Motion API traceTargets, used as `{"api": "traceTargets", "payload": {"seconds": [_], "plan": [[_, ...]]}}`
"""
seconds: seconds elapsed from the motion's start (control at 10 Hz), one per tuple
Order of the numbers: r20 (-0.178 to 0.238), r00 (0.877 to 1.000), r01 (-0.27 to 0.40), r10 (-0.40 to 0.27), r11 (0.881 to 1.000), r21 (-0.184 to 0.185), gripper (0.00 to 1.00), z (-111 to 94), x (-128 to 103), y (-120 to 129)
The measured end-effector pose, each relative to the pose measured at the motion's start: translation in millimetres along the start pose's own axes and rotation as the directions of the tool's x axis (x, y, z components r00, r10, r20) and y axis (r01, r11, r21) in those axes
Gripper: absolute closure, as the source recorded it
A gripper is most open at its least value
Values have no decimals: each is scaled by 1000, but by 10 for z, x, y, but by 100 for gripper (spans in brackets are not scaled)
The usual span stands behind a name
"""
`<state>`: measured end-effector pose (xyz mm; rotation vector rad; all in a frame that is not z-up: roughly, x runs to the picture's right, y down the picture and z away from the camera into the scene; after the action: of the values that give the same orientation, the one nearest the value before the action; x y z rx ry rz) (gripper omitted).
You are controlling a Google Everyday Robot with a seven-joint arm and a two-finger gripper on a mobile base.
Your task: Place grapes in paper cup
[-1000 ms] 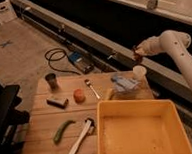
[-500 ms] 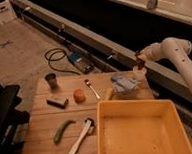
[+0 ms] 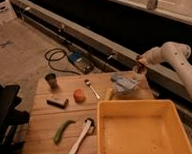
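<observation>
The gripper (image 3: 140,63) has sunk lower at the frame's right, bringing the grapes (image 3: 139,61) just above the paper cup (image 3: 137,71). It still clamps them; whether it is starting to let go, I cannot tell. The drop looks close.

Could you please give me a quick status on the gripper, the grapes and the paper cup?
Gripper lowered at table's far right edge, above paper cup. Grapes at its tip. Nothing between them.

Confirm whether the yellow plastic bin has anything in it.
No. The yellow plastic bin shows only bare floor; the claw is beyond it.
</observation>
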<state>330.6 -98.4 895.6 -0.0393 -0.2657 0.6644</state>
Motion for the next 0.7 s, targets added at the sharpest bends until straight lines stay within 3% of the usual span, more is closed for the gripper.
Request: {"api": "traceTargets", "payload": {"seconds": [0.4,0.7], "plan": [[-9,1000,-28,27,999,-27,55,97,129,114],[-6,1000,-29,29,998,-51,31,144,134,226]]}}
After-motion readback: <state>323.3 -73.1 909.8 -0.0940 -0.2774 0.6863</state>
